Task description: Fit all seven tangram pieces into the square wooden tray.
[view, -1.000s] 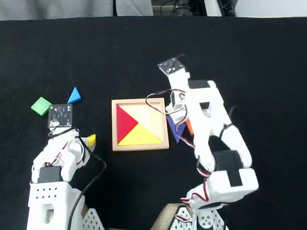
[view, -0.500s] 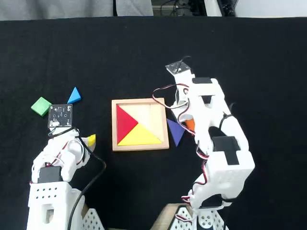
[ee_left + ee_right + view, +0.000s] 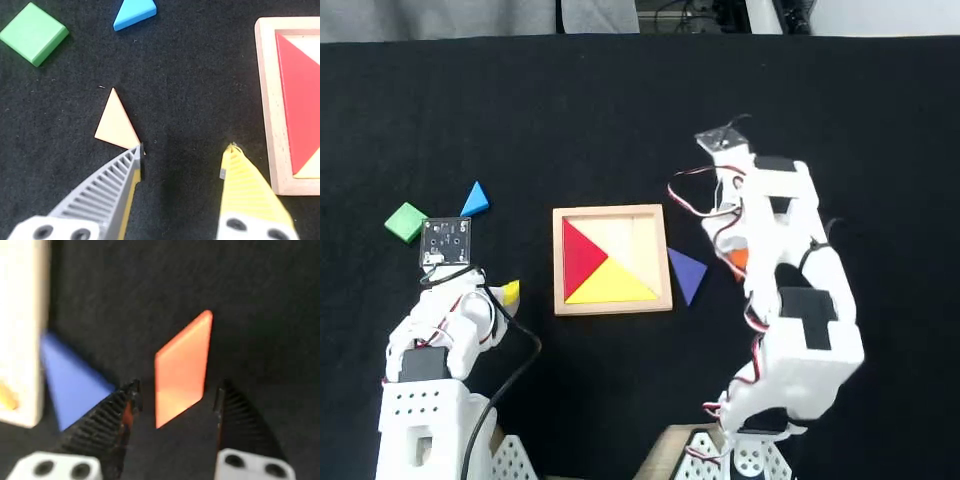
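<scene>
Your right gripper [image 3: 175, 387]: jaws spread wide, nothing held. The orange parallelogram [image 3: 182, 365] lies flat on the black tabletop [image 3: 250, 285], its near end inside the gap between the fingers; whether it touches either finger is unclear. The blue-violet triangle [image 3: 70, 380] sits just outside one jaw, between that jaw and the wooden tray [image 3: 22, 330].

Your left gripper [image 3: 185, 146]: jaws apart, empty. The pale yellow triangle [image 3: 116, 122] lies just ahead of the grey fingertip, one corner at its tip. The green square [image 3: 34, 32] and light blue triangle [image 3: 135, 12] are farther ahead. The tray is off the yellow jaw's side and holds a red triangle [image 3: 300, 95] and a large yellow triangle [image 3: 610, 285].
</scene>
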Available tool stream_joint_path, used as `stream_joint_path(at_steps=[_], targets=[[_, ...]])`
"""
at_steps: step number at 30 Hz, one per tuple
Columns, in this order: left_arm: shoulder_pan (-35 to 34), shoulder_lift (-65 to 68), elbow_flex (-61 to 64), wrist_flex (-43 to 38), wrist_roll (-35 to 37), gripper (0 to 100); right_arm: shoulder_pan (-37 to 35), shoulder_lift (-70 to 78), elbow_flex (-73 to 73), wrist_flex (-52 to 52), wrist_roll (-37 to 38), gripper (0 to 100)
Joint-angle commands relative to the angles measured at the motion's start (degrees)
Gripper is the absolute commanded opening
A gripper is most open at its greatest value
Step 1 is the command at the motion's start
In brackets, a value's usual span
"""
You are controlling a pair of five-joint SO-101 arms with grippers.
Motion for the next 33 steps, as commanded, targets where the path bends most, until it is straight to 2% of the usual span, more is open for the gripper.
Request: stream_joint_path(at_steps=[1, 6, 11, 16, 24, 27, 33], targets=[[0.7, -0.4, 0.0, -1.1, -0.4, 26, -3.7, -9.4, -0.7, 2.2, 0.5, 23.7], [0.7, -0.4, 0.0, -1.1, -0.4, 26, -5.3, -11.4, 3.2, 1.2, 2.4, 23.7], [0.7, -0.4, 0.0, -1.1, -0.4, 26, -1.9, -4.3, 2.9, -1.5, 4.5, 23.7], [0.7, -0.4, 0.0, -1.1, -0.4, 26, -1.8, 3.0, 0.3, -1.5, 5.4, 23.7], [0.7, -0.4, 0.0, -1.1, -0.4, 26, 1.0, 7.3, -2.8, -1.8, 5.4, 23.7], [0.7, -0.4, 0.0, -1.1, -0.4, 26, 2.0, 9.5, -3.7, -1.8, 7.5, 23.6], [0.7, -0.4, 0.0, -1.1, -0.4, 26, 5.0, 10.2, -5.8, -1.4, 8.0, 18.8]])
